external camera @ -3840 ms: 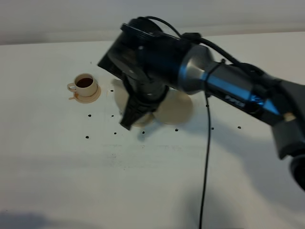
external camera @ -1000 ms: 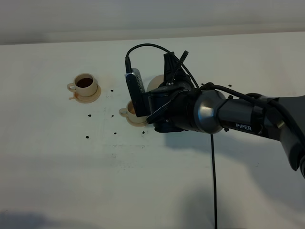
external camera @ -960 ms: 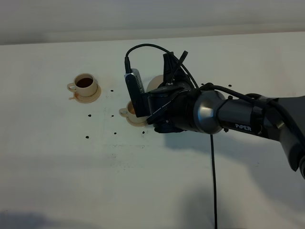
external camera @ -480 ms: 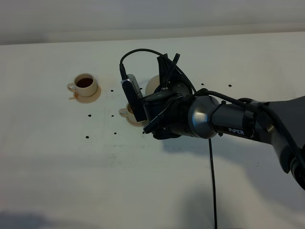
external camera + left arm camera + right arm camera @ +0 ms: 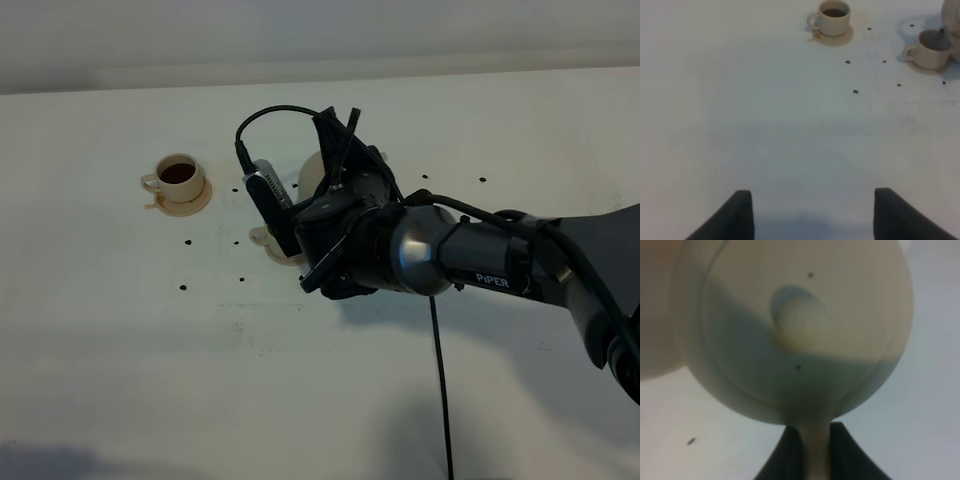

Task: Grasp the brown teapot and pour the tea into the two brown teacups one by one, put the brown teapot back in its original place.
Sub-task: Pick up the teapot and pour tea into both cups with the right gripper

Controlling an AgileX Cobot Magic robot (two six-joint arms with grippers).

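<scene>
The right gripper [image 5: 815,446] is clenching the loop handle of the brown teapot [image 5: 800,325], holding it just beside the near teacup [image 5: 929,48]. The left gripper [image 5: 812,200] is waiting with its fingers spread, empty. The far teacup [image 5: 178,176] is showing dark tea. The near teacup is probably being filled, though the arm is hiding it from above. Setting the teapot back is remaining.

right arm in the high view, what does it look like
The right arm is black and dark grey, with a rounded silver joint, white PiPER lettering and black cables, one hanging down, one looping over the wrist camera. Its fingers are dark.
</scene>
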